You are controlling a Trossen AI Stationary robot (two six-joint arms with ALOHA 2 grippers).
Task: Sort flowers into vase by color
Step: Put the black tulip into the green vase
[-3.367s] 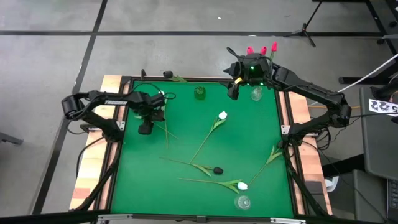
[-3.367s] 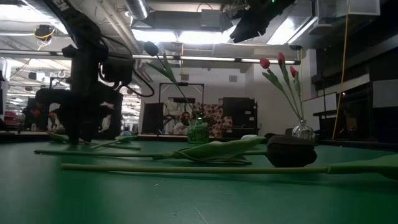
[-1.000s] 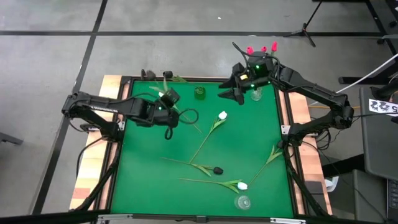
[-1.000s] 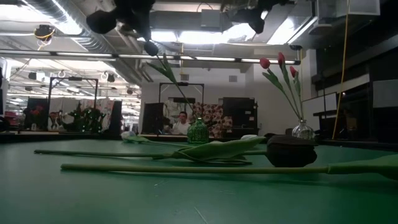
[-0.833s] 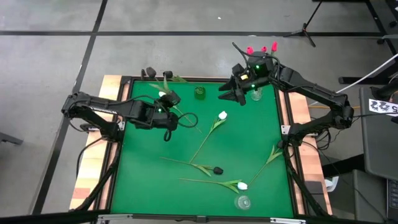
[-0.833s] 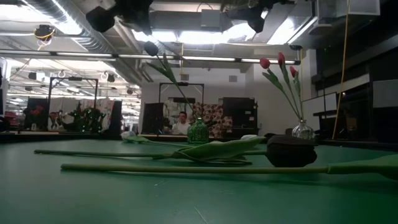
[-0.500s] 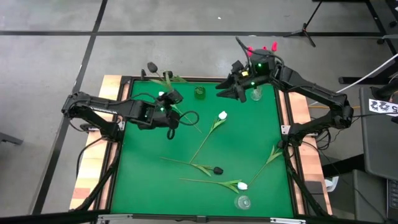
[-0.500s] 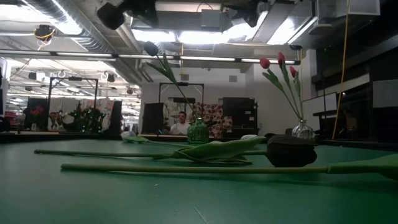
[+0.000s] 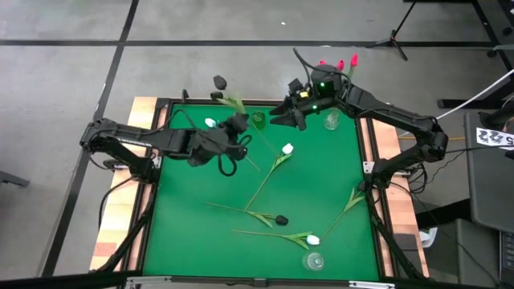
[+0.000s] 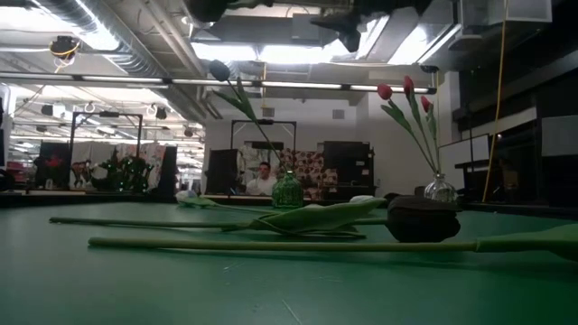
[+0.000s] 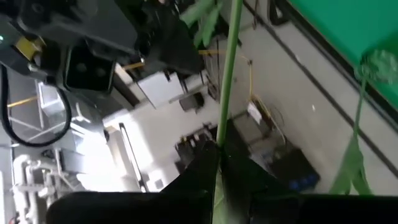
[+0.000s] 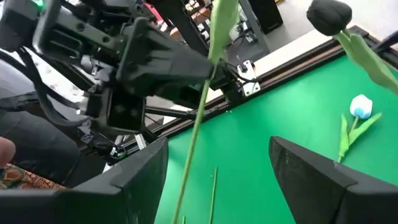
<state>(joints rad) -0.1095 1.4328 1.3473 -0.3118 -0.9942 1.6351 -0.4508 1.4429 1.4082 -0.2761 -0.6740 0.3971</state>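
A black tulip (image 9: 219, 82) is pinched by its stem in the left hand (image 9: 239, 124), raised near the green vase (image 9: 258, 120). The right hand (image 9: 283, 119), spread, waits alongside. The stem should be steadied upright before lowering.

- Green counter (image 10: 181, 289) fills the lower part of the low view.
- A tulip with a black head (image 10: 423, 219) lies on it close to the camera, its long stem running across the surface.
- A small green vase (image 10: 287, 191) stands farther back holding a dark-headed tulip (image 10: 219, 69) that leans to one side.
- A clear vase (image 10: 440, 190) stands at the right with three red tulips (image 10: 406, 87).
- Dark arm parts (image 10: 348, 32) hang at the top edge.
- A person (image 10: 263, 180) sits in the room behind.
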